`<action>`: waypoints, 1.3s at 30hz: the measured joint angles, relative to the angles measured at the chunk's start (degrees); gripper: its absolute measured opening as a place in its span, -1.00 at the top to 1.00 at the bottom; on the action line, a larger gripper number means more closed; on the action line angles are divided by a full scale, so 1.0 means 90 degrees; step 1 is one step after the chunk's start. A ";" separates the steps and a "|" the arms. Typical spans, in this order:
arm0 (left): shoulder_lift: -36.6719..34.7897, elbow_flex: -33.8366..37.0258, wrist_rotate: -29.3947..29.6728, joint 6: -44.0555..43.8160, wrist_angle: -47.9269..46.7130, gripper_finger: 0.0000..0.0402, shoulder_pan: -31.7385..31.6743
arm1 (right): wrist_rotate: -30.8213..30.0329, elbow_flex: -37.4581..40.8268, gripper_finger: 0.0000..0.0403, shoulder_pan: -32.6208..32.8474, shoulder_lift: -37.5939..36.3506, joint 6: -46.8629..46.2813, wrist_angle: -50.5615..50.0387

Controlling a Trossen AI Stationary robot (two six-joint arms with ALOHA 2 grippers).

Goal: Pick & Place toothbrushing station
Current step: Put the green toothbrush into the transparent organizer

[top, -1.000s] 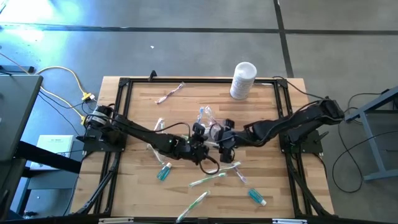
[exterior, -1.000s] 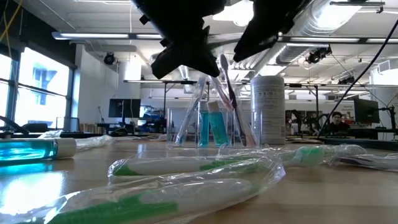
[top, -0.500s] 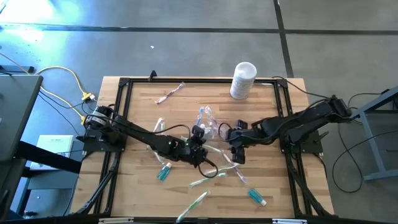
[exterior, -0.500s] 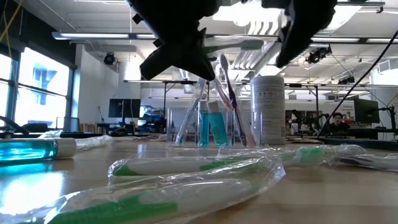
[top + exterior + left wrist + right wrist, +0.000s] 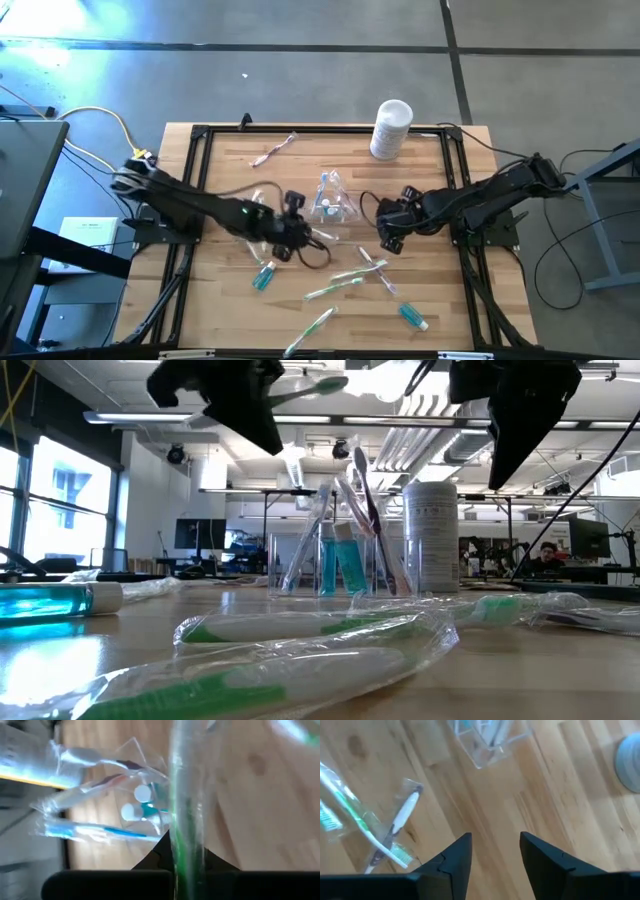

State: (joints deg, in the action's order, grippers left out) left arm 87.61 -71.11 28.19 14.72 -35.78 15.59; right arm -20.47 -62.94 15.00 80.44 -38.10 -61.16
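Note:
The clear plastic cup (image 5: pixel 331 203) stands upright mid-table and holds toothbrushes and two teal tubes; it also shows in the low view (image 5: pixel 345 565) and the right wrist view (image 5: pixel 487 742). My left gripper (image 5: pixel 302 228) is just left of the cup, raised, shut on a green toothbrush in a clear wrapper (image 5: pixel 184 785). My right gripper (image 5: pixel 386 238) is open and empty to the right of the cup, above bare wood (image 5: pixel 495 845). Several wrapped toothbrushes (image 5: pixel 335 288) and teal tubes (image 5: pixel 263 276) lie flat nearer the front edge. My left gripper pinches the green toothbrush's handle (image 5: pixel 183 851) between its two fingers. The brush runs out forward along the fingers. In the low view it sticks out about level (image 5: pixel 312 382), lifted clear of the table and higher than the cup's rim.
A white cylindrical canister (image 5: pixel 391 128) stands at the far edge, right of centre. A pink wrapped toothbrush (image 5: pixel 275 150) lies at the far left. A black frame (image 5: pixel 200 135) borders the work area. A teal tube (image 5: pixel 413 317) lies at the near right.
My left gripper has drawn back toward the table's left edge and risen, carrying the green toothbrush away from the loose brushes in front of the cup. My right gripper has pulled away from the cup toward the table's right edge. The cup has stayed in place.

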 joint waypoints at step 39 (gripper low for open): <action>0.1751 0.3515 -0.6538 -0.2834 1.2396 1.00 -0.3156 | -0.0743 0.0000 0.34 0.0000 0.0005 0.0092 0.0426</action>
State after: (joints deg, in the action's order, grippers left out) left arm 103.36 -39.48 -30.65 -10.79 75.78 -12.81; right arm -27.16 -62.94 15.00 80.49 -37.27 -57.33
